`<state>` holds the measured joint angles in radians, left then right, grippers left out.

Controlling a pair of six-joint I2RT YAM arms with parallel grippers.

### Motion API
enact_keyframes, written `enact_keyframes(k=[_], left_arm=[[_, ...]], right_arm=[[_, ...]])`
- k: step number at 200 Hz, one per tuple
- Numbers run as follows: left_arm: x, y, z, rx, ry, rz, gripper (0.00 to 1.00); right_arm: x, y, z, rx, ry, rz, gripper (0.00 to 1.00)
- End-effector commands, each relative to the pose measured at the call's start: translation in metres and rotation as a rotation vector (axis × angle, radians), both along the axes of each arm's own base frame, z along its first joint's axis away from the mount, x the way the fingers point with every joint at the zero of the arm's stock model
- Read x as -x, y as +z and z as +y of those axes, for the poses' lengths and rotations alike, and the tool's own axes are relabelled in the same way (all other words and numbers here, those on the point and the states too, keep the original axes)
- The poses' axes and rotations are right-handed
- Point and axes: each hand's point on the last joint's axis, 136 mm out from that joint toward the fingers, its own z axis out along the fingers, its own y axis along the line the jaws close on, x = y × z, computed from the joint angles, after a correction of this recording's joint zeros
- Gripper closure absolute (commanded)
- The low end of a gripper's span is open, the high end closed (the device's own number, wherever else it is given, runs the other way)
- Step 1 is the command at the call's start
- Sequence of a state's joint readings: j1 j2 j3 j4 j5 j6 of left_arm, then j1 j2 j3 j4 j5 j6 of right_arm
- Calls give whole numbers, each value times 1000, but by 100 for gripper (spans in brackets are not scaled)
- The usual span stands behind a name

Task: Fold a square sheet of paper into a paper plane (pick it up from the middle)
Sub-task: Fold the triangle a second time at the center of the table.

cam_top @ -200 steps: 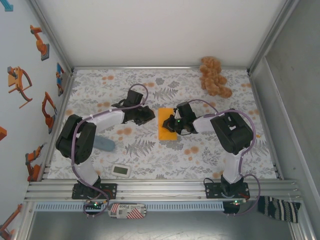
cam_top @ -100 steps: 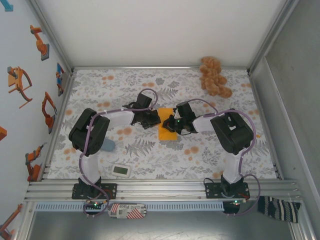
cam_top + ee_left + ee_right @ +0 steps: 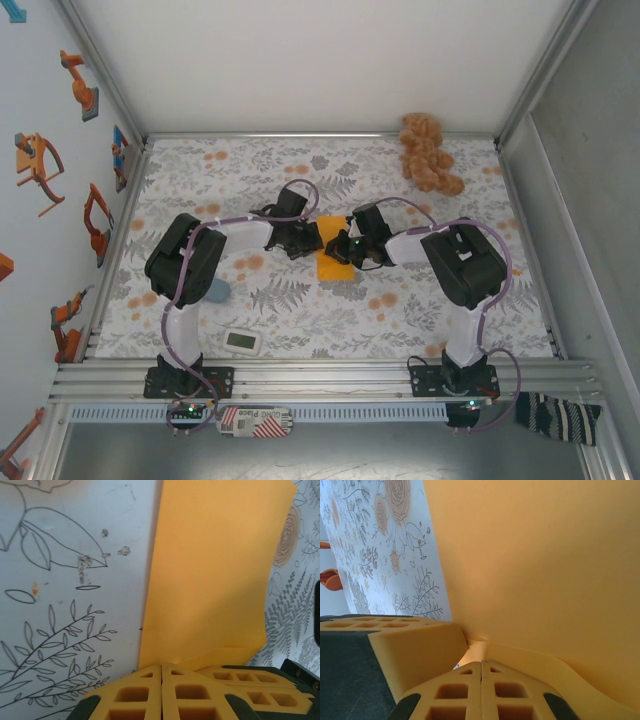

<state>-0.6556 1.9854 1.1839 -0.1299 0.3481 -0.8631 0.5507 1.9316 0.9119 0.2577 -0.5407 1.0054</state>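
Top view: the square sheet of paper [image 3: 332, 268], creased to a narrow orange rectangle, lies at the middle of the table [image 3: 190, 180], well clear of every edge. The left gripper [image 3: 306, 238] and right gripper [image 3: 345, 248] meet over it.

Left wrist: your pads [image 3: 150, 679] sit together at the sheet's edge; you cannot tell whether paper lies between them.

Right wrist adds what the top hides: the edge curling up into closed fingers [image 3: 490, 680].

The sheet looks light, limp and easily creased, so pinch its edges gently.
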Motion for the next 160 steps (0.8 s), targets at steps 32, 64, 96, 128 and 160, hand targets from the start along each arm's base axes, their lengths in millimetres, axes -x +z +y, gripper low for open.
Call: enact_keyframes(k=[32,64,96,128,160], left_arm=[[5,-9,2,-52,-35,19,92],[12,-27,14,-116,-25,58,92],[20,-40,20,-147,-27,89,93],[19,-42,20,-150,-29,89,93],[19,-43,21,-151,-28,92,93]], right_arm=[[12,-22,-15,97,-13,57,100],[8,12,-5,38,27,-11,100],[8,40,-8,63,90,-106,100],[10,27,-13,106,105,-94,100],[5,18,-12,121,102,-88,100]])
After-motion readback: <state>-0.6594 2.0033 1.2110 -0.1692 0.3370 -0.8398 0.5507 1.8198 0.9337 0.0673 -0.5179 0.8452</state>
